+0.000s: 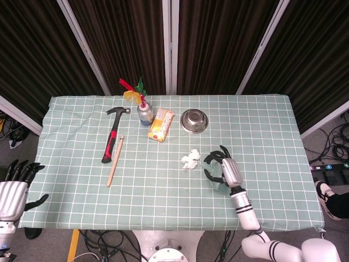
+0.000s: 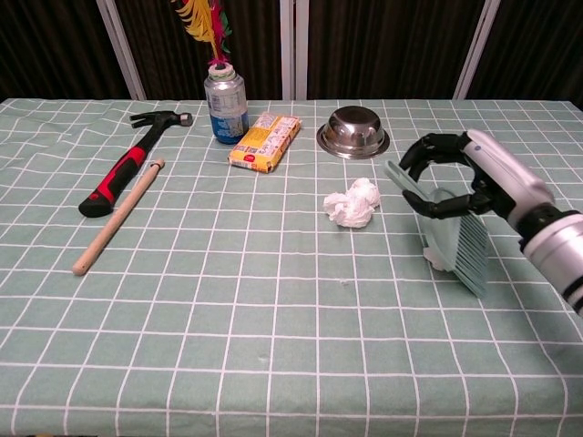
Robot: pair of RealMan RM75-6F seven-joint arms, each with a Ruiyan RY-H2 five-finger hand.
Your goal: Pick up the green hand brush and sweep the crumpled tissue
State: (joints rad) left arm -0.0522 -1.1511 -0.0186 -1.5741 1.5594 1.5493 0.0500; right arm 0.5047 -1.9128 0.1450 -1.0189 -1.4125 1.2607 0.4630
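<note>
The pale green hand brush (image 2: 460, 246) lies to the right of the crumpled white tissue (image 2: 352, 202), its handle pointing towards the steel bowl and its bristles towards the near edge. My right hand (image 2: 469, 177) is over the brush with its fingers curled around the handle, gripping it. In the head view the right hand (image 1: 230, 172) covers most of the brush (image 1: 216, 183), a short gap right of the tissue (image 1: 191, 159). My left hand (image 1: 13, 194) hangs off the table's left front corner, fingers apart and holding nothing.
A red-and-black hammer (image 2: 127, 164) and a wooden stick (image 2: 118, 216) lie at the left. At the back stand a can with feathers (image 2: 225, 107), a yellow packet (image 2: 265, 141) and a steel bowl (image 2: 353, 130). A green checked cloth (image 2: 273, 346) covers the table.
</note>
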